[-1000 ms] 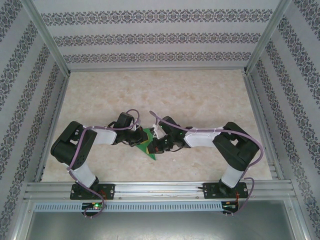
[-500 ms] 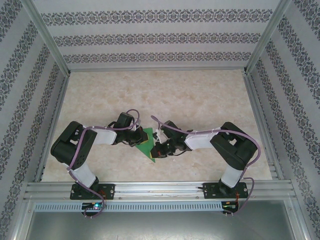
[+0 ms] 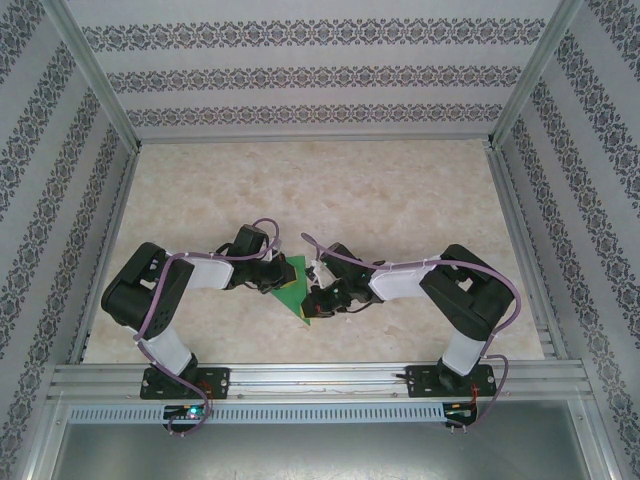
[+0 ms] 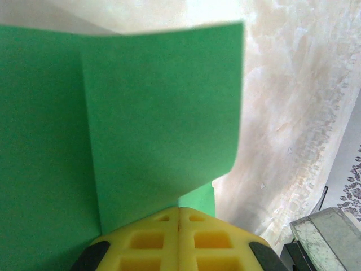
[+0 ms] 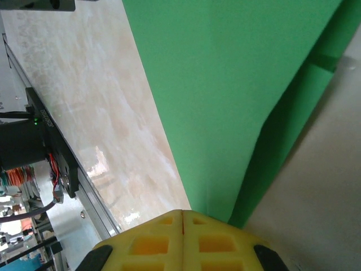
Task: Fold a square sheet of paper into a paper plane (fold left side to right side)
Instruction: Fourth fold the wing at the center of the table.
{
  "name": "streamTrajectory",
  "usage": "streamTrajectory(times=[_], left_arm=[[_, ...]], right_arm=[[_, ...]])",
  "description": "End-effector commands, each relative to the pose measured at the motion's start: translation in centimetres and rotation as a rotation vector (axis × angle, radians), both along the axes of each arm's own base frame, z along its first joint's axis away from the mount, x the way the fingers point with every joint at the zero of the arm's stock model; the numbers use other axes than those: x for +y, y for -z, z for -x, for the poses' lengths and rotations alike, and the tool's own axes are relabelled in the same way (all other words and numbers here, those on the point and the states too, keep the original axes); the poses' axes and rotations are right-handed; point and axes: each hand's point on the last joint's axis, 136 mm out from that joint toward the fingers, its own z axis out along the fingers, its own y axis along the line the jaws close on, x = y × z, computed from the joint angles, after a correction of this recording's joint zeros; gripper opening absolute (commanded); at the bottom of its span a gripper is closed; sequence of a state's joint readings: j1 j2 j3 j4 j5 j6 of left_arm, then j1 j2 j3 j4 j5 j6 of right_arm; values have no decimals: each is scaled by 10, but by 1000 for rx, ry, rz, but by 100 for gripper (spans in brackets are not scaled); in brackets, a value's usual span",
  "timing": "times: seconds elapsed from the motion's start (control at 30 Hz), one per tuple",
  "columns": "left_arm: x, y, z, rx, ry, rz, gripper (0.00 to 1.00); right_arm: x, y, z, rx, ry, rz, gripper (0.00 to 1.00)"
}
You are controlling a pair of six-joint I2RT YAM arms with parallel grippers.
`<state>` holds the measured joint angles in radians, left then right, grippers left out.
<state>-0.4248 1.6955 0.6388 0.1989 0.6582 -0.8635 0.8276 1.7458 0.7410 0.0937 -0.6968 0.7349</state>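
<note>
Touching the green paper (image 3: 298, 290) at its 4 o'clock corner: right end effector (image 5: 181, 217), fingers squeezed together. It's lying folded on the desk (image 3: 400, 200), just 6 o'clock of centre. Left end effector (image 4: 179, 217), closed too, meets its 9 o'clock side, flap (image 4: 163, 113) raised.

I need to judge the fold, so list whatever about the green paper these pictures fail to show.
Top external view: the green paper is too small to read its creases; the left tool and right tool cover its sides.
Left wrist view: it runs off the left edge; the tool's yellow pads hide its lower end.
Right wrist view: it runs off the top edge, outline incomplete.
</note>
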Motion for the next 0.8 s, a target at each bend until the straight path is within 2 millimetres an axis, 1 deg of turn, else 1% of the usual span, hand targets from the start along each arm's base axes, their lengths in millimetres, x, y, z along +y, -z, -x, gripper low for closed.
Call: streamTrajectory(times=[0.0, 0.6, 0.77], left_arm=[[20, 31, 17, 68, -16, -133, 5], [20, 31, 17, 68, -13, -136, 6], [21, 33, 18, 72, -19, -145, 6]], right_arm=[[-9, 16, 10, 26, -4, 57, 0], [-9, 21, 14, 42, -17, 68, 0], [-11, 25, 17, 52, -21, 82, 0]])
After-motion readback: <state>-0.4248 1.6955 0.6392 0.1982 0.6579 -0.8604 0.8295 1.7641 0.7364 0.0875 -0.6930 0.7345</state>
